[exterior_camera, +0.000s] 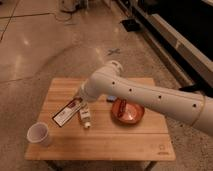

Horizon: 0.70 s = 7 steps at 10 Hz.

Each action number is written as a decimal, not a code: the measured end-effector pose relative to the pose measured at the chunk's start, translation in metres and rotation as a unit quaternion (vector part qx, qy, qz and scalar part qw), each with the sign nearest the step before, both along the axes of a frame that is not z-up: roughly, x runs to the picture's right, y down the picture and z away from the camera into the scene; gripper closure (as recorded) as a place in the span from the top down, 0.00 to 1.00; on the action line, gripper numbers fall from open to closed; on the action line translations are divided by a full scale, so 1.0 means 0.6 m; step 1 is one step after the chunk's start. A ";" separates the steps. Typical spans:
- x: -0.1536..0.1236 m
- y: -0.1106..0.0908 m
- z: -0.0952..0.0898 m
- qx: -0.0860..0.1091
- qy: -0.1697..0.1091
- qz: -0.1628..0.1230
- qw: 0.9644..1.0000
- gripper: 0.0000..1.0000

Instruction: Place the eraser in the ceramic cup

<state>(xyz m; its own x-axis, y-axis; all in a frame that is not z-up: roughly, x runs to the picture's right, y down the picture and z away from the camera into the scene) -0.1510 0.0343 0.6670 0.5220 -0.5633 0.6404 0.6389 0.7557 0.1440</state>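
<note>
My gripper (79,98) pinches the eraser (67,112) by its far end, up and right of the ceramic cup (39,134). Bare wood separates them. The cup stands near the table's (125,142) front-left edge. A white bottle (85,115) lies farther right of the cup.

Claw: the claw (79,98) hangs over the left-middle of the surface (125,142), clamped on the upper end of the eraser (66,112), which slants down and left.
Way to the cup: the ceramic cup (39,134) stands alone at the front left corner, mouth open upward. Only bare wood lies between it and the eraser's lower end.
Close obstacle: a white bottle (85,115) lies just right of the eraser, under the claw.
Right side: an orange bowl (127,112) sits mid-right beneath the thick white arm (150,95), which reaches in from the right and blocks that side.
Open room: the front strip and the back left corner are bare wood.
</note>
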 end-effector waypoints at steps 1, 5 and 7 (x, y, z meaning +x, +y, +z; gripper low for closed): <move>-0.022 -0.007 -0.012 0.005 -0.017 0.000 1.000 0.00; -0.096 -0.017 -0.026 0.033 -0.071 0.003 0.997 0.00; -0.124 -0.019 -0.025 0.049 -0.085 0.003 0.995 0.00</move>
<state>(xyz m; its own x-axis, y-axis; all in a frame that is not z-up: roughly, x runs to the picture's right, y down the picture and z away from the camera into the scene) -0.2254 0.0226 0.6521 0.4138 -0.6252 0.6618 0.5947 0.7360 0.3234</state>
